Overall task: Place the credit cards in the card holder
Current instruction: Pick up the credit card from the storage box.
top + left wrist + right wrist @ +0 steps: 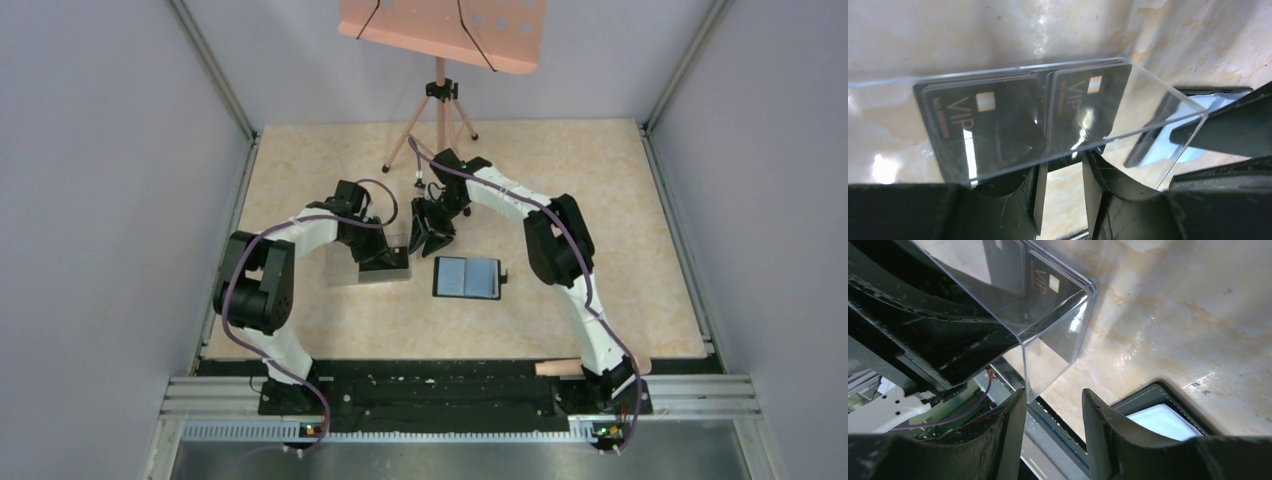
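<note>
Several black credit cards (983,130) with gold "VIP" marks lie in overlapping stacks inside a clear plastic box (362,266). They also show through the box corner in the right wrist view (1043,280). The card holder (467,277) lies open on the table right of the box, bluish-grey pockets up. My left gripper (1064,162) is open at the box's near wall, its fingertips (1040,175) under the wall's edge. My right gripper (1054,400) is open and empty just beyond the box's right corner, with its left finger (1015,410) touching the corner. The card holder's edge (1158,417) is to its right.
A tripod stand (437,110) with a peach tray (440,30) stands at the back of the table. A wooden stick (560,368) lies at the near edge by the right arm's base. Grey walls close in both sides.
</note>
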Tool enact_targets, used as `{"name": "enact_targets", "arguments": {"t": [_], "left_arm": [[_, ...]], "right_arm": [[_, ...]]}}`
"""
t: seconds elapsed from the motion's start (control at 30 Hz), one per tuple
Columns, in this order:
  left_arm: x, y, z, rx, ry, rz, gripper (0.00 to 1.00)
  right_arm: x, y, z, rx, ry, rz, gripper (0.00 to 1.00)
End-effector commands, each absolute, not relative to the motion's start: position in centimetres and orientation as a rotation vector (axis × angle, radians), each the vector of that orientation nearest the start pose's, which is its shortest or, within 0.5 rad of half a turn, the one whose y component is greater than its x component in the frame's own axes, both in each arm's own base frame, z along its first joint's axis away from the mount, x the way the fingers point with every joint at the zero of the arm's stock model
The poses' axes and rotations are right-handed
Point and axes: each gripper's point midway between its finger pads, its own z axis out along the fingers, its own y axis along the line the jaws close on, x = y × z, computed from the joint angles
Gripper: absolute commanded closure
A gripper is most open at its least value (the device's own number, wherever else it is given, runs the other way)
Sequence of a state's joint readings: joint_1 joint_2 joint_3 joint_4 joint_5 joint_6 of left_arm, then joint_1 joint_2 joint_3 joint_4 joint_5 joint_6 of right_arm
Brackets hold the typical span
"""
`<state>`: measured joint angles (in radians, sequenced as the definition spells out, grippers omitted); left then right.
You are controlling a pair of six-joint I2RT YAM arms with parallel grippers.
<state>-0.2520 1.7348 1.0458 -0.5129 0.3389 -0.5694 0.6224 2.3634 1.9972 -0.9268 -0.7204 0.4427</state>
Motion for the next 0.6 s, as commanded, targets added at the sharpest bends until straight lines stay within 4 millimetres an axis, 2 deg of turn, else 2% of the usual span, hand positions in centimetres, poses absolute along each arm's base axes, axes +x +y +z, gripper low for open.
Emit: {"name": "enact_targets", "arguments": {"t": [0.0, 0.07, 0.23, 0.43, 0.57], "left_arm": [[32.4, -16.9, 3.5, -0.323, 2.826, -0.647, 0.65], [32.3, -17.0, 3.2, -0.323, 2.836, -0.635, 0.68], [32.2, -17.4, 2.8, -0.3, 2.847, -0.628, 0.83], [32.5, -17.6, 4.2, -0.256, 2.821, -0.601, 0.99], [32.7, -17.6, 5.1, -0.206, 2.816, -0.54, 1.0]], "right_arm": [[31.1, 40.4, 8.4, -0.473, 2.949, 1.318, 0.57], [30.9, 40.5, 8.4, -0.471, 2.953, 1.333, 0.64], [30.4, 40.7, 8.0, -0.479, 2.966, 1.353, 0.72], [30.2, 40.7, 7.8, -0.475, 2.976, 1.35, 0.88], [30.1, 40.6, 7.6, -0.474, 2.984, 1.343, 0.95]]}}
